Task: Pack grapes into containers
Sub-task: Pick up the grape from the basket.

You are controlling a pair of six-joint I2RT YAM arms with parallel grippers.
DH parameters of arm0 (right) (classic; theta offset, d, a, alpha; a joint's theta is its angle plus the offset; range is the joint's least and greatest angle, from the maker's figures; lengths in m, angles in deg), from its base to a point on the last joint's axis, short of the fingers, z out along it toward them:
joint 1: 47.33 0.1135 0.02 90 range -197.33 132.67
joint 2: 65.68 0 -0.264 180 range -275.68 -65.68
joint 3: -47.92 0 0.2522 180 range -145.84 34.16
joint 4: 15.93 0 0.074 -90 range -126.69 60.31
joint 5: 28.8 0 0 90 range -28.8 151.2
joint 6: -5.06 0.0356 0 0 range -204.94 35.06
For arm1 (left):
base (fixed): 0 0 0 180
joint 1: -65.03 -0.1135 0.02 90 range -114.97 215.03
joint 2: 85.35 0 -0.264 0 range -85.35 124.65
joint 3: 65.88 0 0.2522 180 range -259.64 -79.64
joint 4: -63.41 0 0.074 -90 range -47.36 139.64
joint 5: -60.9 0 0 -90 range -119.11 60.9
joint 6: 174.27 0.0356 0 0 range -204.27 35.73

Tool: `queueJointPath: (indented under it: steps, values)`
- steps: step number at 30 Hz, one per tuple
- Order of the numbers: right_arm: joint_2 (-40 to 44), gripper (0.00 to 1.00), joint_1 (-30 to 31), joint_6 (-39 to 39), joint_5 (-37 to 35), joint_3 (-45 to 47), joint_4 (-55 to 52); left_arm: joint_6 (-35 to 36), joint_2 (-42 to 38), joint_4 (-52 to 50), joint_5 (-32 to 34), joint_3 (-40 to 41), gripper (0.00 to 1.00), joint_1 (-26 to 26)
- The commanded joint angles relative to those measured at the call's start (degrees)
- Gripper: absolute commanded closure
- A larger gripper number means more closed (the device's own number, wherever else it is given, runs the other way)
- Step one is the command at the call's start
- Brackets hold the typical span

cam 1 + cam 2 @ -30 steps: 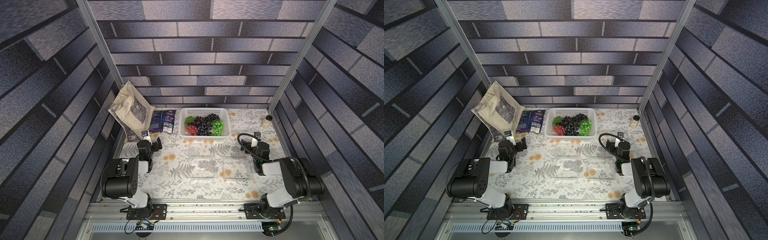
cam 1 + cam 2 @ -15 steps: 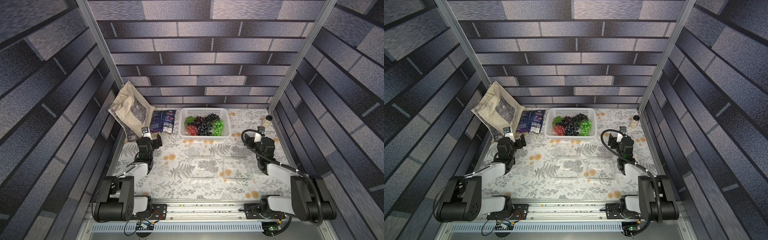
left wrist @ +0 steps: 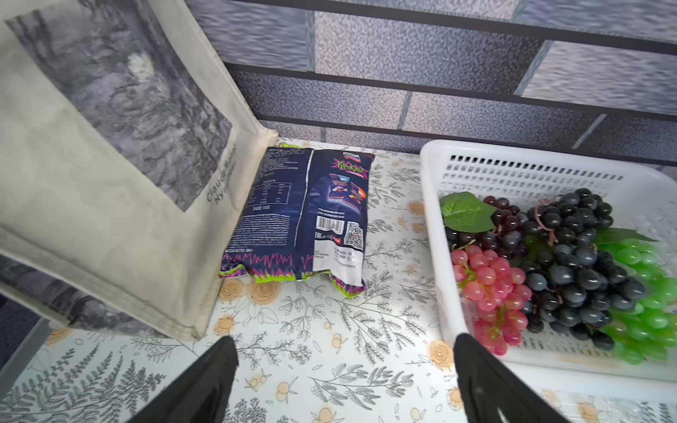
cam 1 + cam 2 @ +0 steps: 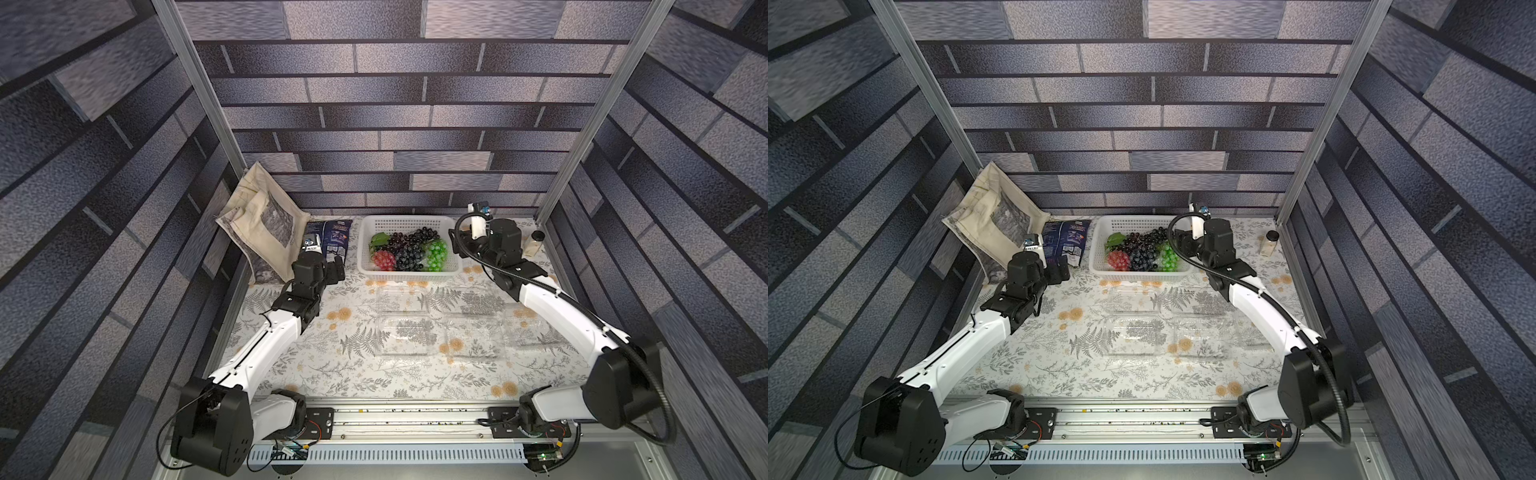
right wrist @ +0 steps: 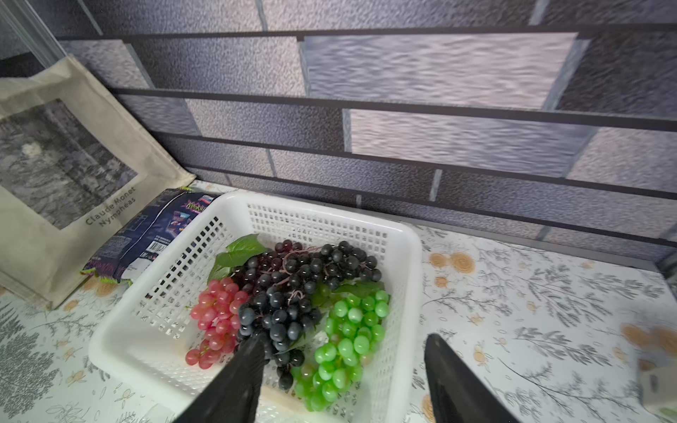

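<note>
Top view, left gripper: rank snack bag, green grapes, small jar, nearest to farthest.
1. Snack bag: just beyond the left gripper, back left.
2. Green grapes: right end of the white basket, back centre.
3. Small jar: back right corner.

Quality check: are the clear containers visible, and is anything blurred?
In both top views the clear plastic clamshell containers almost vanish into the fern-print tablecloth, showing only faint edge glints; in the right wrist view the small pale jar at the frame edge is smeared; in the left wrist view the red, dark and green grape bunches are sharp.
</note>
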Motion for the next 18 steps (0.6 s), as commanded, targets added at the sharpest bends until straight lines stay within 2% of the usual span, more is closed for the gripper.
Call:
queueJointPath:
  steps: [1, 5, 11, 18]
  values:
    - [-7.28, 0.34, 1.31, 3.04, 2.25, -7.03, -9.15, -5.17, 0.94, -7.35, -1.84, -3.66, 0.06, 0.7]
    - [-17.28, 0.42, 1.91, 4.91, 3.7, -17.73, -15.73, -6.32, 2.02, -9.15, -3.98, -5.77, 0.06, 1.58]
    - [-24.66, 0.38, 2.29, 6.82, 3.6, -22.9, -15.45, -7.03, 3.31, -9.42, -5.73, -6.4, 0.05, 1.85]
    - [-37.9, 0.39, 2.27, 8.89, 1.89, -37.77, -22.31, -8.53, 4.75, -8.08, -8.35, -6.53, 0.05, 2.07]
